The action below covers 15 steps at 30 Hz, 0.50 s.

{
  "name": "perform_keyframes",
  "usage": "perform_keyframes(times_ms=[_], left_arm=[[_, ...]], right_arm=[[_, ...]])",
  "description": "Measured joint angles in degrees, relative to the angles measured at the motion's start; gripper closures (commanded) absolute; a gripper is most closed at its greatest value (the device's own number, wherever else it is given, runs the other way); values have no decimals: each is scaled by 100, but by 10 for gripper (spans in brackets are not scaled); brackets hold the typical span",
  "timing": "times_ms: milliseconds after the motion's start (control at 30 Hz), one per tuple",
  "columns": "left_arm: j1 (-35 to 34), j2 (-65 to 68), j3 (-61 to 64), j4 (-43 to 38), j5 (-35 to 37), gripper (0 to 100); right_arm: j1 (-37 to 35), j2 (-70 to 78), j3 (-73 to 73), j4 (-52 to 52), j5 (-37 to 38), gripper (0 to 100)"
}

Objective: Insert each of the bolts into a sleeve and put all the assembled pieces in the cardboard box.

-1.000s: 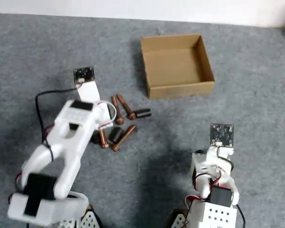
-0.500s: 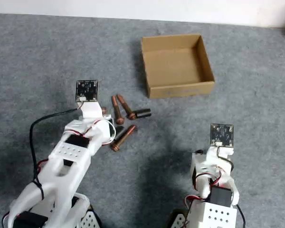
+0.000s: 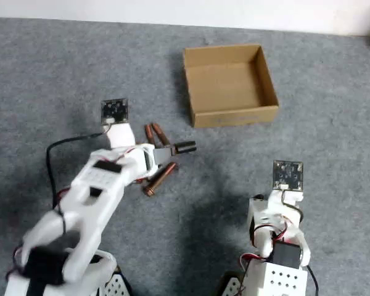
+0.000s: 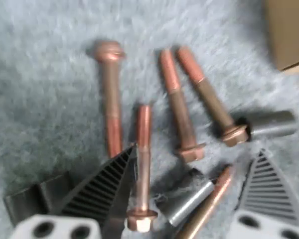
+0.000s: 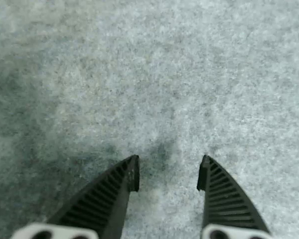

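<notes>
Left end effector spread apart, low over the scattered bolts. Between its fingers: one bolt right against a finger, a grey sleeve, a second bolt. Beyond the tips, more bolts and another sleeve. Farther ahead, the cardboard box. Right end effector likewise apart, above grey worktop.

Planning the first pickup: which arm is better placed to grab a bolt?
Left. The left gripper, open, hangs right over the bolts and sleeves; the right gripper faces bare carpet away from the pile.
</notes>
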Motion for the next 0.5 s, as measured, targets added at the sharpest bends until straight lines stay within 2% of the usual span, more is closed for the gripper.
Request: perform_keyframes(times_ms=[167, 400, 500], left_arm=[[-26, 923, -923, 747, 0, 720], [-800, 1152, -1503, 677, 0, 708], [-905, 1152, -1530, 651, 35, 708]], right_arm=[[0, 0, 0, 0, 0, 815], [0, 0, 0, 0, 0, 815], [0, 0, 0, 0, 0, 815]])
